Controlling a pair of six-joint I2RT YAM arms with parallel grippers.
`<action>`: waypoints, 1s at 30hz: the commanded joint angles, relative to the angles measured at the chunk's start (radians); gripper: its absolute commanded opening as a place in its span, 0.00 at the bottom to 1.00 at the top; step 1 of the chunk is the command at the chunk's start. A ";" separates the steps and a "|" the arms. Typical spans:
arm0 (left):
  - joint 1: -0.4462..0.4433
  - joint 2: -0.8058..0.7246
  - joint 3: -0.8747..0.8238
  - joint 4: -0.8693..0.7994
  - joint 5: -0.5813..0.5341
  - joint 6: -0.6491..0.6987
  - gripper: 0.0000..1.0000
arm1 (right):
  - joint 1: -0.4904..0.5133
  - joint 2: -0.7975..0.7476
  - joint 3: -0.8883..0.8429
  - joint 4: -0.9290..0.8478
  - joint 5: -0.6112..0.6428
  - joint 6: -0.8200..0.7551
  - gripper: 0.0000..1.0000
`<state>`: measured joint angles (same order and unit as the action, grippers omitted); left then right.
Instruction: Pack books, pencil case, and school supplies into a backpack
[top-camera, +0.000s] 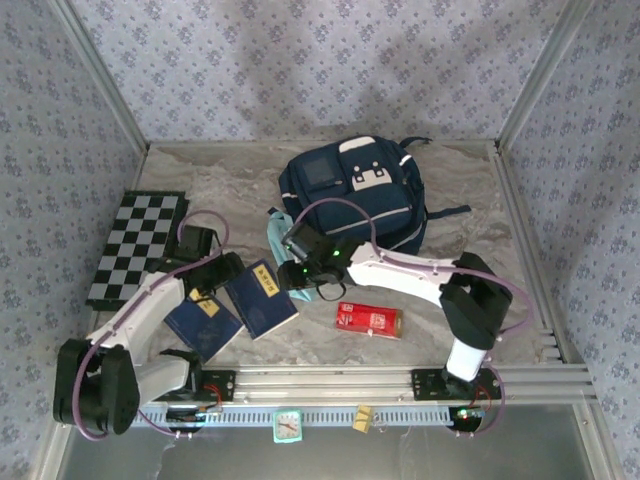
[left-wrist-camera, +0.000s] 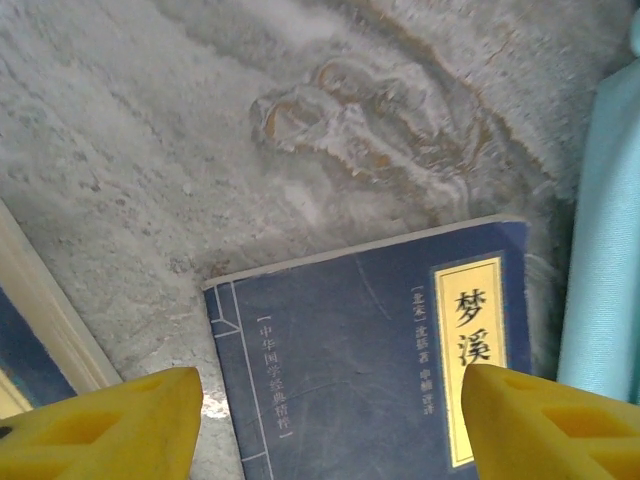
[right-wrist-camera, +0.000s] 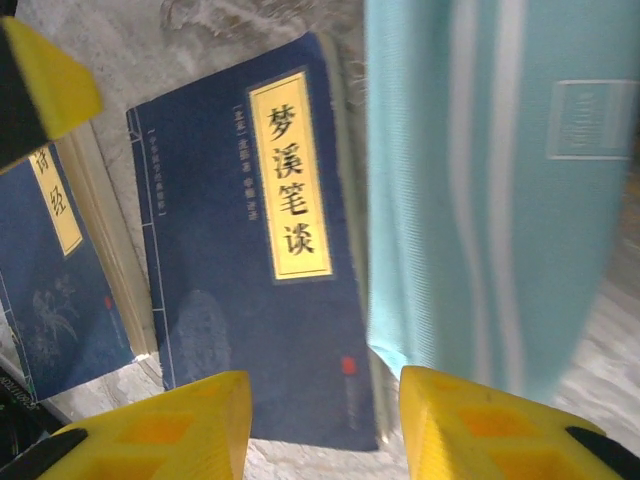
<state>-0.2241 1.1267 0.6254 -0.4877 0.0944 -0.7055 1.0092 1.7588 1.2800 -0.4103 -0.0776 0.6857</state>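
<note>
Paperbacks lie nearest the arm bases: two thin navy blue books (top-camera: 262, 298) with yellow labels, side by side, the small red oblong box (top-camera: 368, 319) apart to their right. The left gripper (left-wrist-camera: 330, 430) hovers over the right-hand book's corner, fingers spread, nothing between them. The right gripper (right-wrist-camera: 325, 430) hangs with jaws apart over that same book (title label in plain sight) and the soft pale blue-teal pencil case (right-wrist-camera: 480, 200) just beside it. Farther back sits the large navy blue fabric backpack (top-camera: 360, 190).
</note>
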 joint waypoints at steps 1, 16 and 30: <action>0.005 0.009 -0.028 0.063 0.041 -0.020 0.69 | 0.013 0.076 0.053 0.009 -0.047 0.010 0.43; 0.006 -0.054 -0.123 -0.012 -0.044 -0.066 0.71 | -0.031 0.210 0.059 -0.003 -0.046 0.003 0.40; 0.005 0.014 -0.129 0.145 0.095 -0.089 0.68 | -0.011 0.207 0.080 -0.025 -0.076 0.014 0.44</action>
<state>-0.2222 1.1221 0.4919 -0.3996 0.1425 -0.7776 0.9852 1.9602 1.3319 -0.3996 -0.1432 0.6895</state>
